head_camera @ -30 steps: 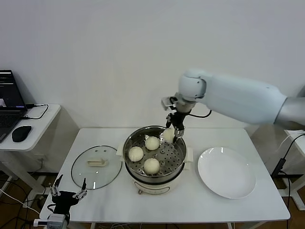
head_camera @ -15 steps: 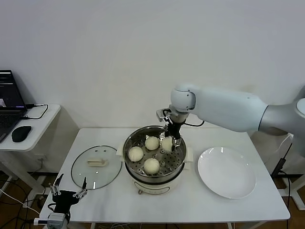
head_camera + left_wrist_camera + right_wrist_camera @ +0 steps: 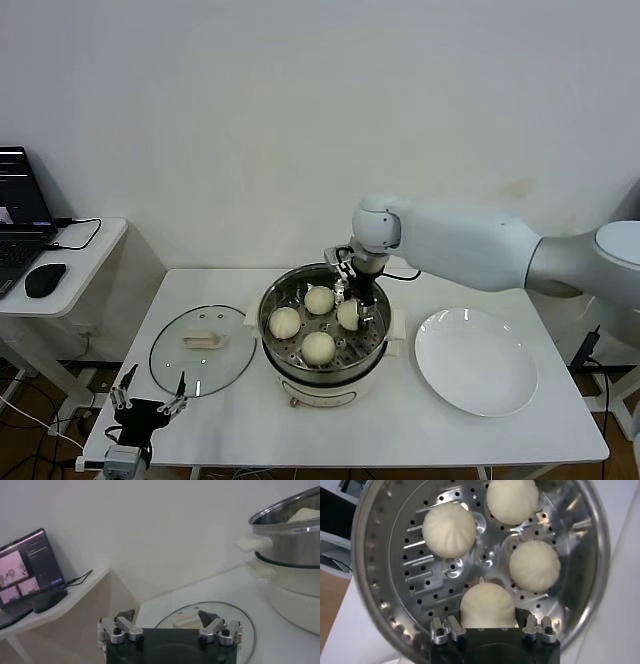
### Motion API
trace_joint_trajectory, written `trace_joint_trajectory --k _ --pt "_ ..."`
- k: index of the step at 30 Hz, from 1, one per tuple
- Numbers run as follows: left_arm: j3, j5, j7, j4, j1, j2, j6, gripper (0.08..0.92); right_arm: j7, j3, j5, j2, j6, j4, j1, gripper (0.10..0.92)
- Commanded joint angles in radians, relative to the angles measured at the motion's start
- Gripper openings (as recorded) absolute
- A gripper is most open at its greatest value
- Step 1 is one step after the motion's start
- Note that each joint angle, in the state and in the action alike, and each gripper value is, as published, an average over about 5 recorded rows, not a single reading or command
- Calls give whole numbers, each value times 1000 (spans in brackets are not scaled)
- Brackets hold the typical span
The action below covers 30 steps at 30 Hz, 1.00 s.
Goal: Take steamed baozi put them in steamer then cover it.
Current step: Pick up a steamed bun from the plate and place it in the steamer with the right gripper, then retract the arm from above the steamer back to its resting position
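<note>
The steamer [image 3: 322, 362] stands mid-table and also shows in the right wrist view [image 3: 380, 555]. Three steamed baozi [image 3: 319, 299] [image 3: 285, 321] [image 3: 318, 346] lie on its perforated tray. My right gripper [image 3: 352, 306] reaches inside the pot at the tray's right side, shut on the fourth baozi [image 3: 487, 602], which sits low on the tray between the fingers. In the right wrist view the right gripper [image 3: 488, 617] is over the tray with the other buns beyond it [image 3: 449, 529] [image 3: 535, 565]. The glass cover [image 3: 203, 350] lies flat left of the steamer. My left gripper [image 3: 148, 405] hangs open and empty at the table's front left corner.
A flat white plate [image 3: 476, 360] lies bare to the right of the steamer. A side table at the left holds a laptop [image 3: 15, 215] and a mouse [image 3: 45, 280]. In the left wrist view my left gripper [image 3: 165, 616] faces the cover [image 3: 235, 617] and the steamer [image 3: 290, 540].
My right gripper has moved left and down from above the steamer's far right rim into the pot, carrying the fourth baozi to the tray. The left arm has barely moved.
</note>
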Motion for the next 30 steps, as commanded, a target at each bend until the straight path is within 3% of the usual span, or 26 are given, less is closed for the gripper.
trace_joint_trajectory --k 1,8,14,16,23,30 --pt "3 2 1 3 -2 0 0 823 13 4 -14 1 -7 -2 -22 665" --pt "3 2 -1 0 -7 -2 0 823 24 31 21 -39 -40 31 26 792" --pt "9 -64 -22 -1 -26 -12 0 823 85 125 160 -211 -96 142 83 822" --pt "17 -91 -39 0 -32 -13 6 823 186 193 262 -282 -117 183 71 823" --pt "63 -132 -122 5 -43 -7 26 823 826 489 607 -546 -147 431 -158 823" --pt "91 -7 -91 33 -62 -14 0 823 992 1207 576 -725 -92 591 -901 823"
